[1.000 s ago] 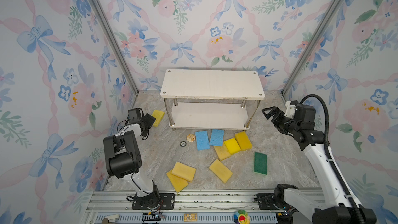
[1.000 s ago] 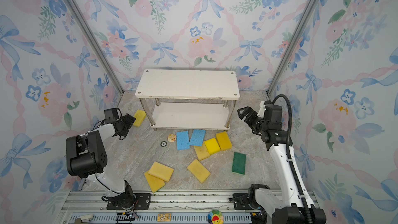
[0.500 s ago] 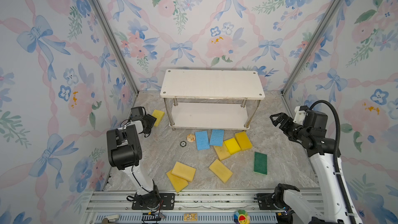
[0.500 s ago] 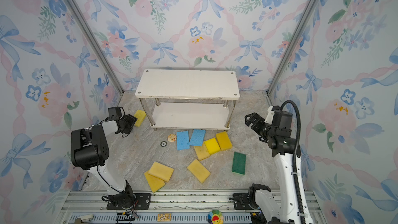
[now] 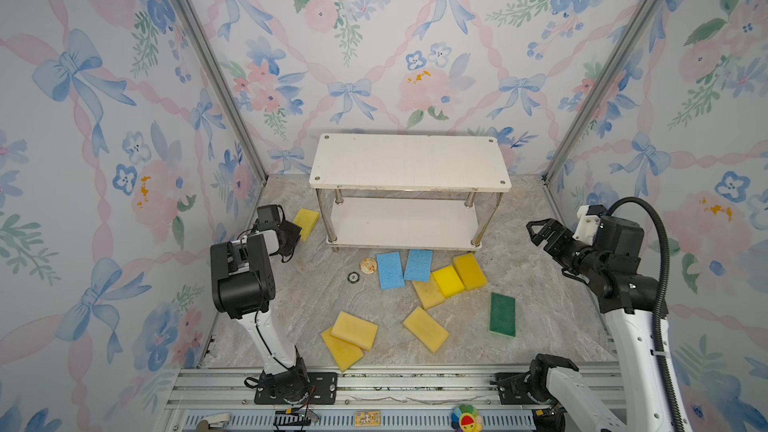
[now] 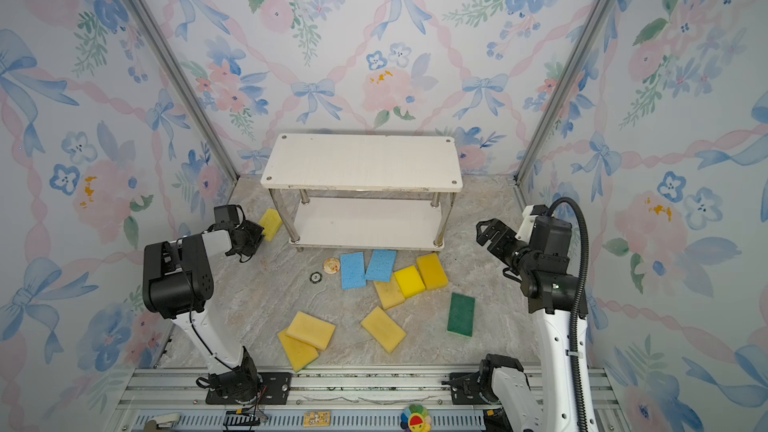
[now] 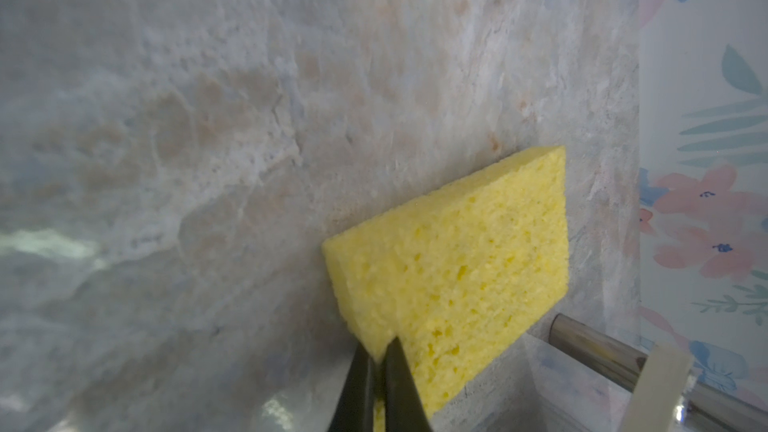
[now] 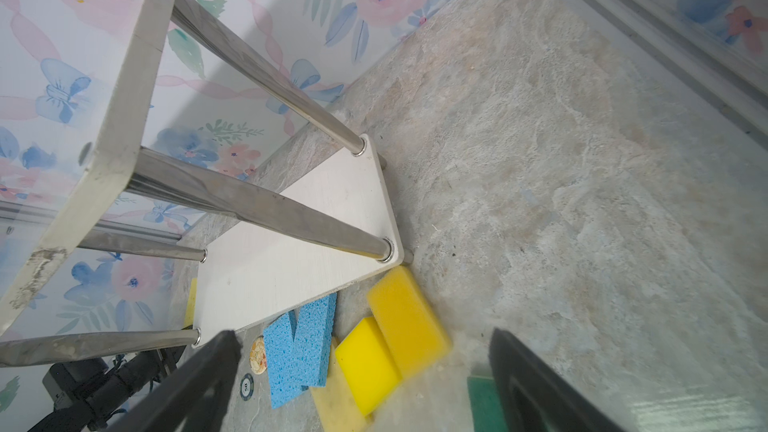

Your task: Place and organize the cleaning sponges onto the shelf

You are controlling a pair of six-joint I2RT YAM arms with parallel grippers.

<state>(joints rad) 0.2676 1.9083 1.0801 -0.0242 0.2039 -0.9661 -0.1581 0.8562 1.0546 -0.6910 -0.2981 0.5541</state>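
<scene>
In a top view, the left pincer (image 5: 294, 232) meets a yellow sponge (image 5: 306, 220) lying on the table (image 5: 552, 317) left of the shelf (image 5: 409, 162); the right pincer (image 5: 539, 231) hangs apart, empty.

Left wrist: the pincer is clamped on the sponge's corner.

Right wrist: the pincer gapes above the other sponges (image 8: 299, 342).

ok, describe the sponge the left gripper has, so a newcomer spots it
Find the white two-tier shelf at the back wall. Beside its left end is a pale yellow sponge. It sits alone there, corner pinched by the left gripper; the others lie in front of the shelf.
</scene>
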